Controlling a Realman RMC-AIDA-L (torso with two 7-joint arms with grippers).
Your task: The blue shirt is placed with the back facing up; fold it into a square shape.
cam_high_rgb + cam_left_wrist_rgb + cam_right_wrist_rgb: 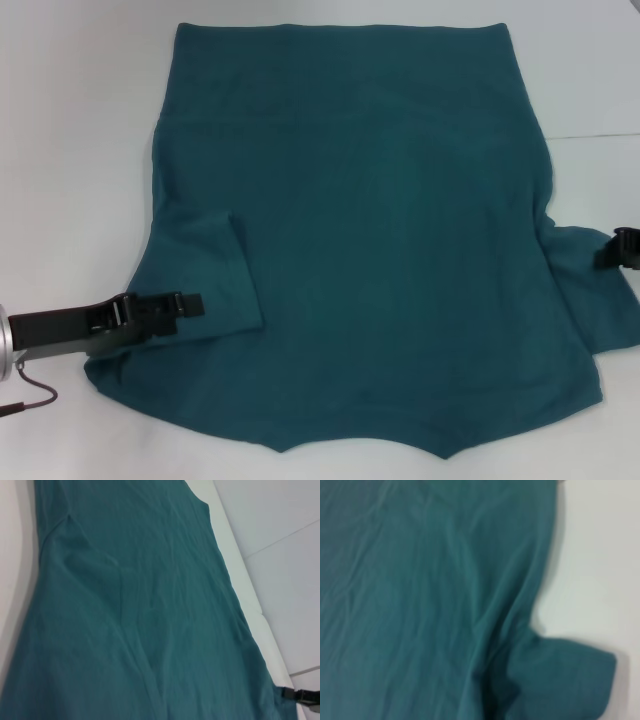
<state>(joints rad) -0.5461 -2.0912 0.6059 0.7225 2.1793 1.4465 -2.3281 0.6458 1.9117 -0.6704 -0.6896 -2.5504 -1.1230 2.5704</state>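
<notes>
The blue shirt (380, 250) lies spread flat on the white table, collar edge toward me and hem at the far side. Its left sleeve (225, 275) is folded inward onto the body. My left gripper (192, 302) reaches in from the left and sits over that folded sleeve. My right gripper (612, 250) is at the right border of the head view, at the outer end of the right sleeve (585, 270). The left wrist view is filled with the shirt (135, 610) and shows the right gripper (300, 696) far off. The right wrist view shows the shirt (420, 595) and its spread sleeve (565, 680).
The white table (70, 120) shows bare on both sides of the shirt and behind the hem. A seam in the tabletop (590, 133) runs off to the right. A thin cable (35, 395) hangs by the left arm near the front left corner.
</notes>
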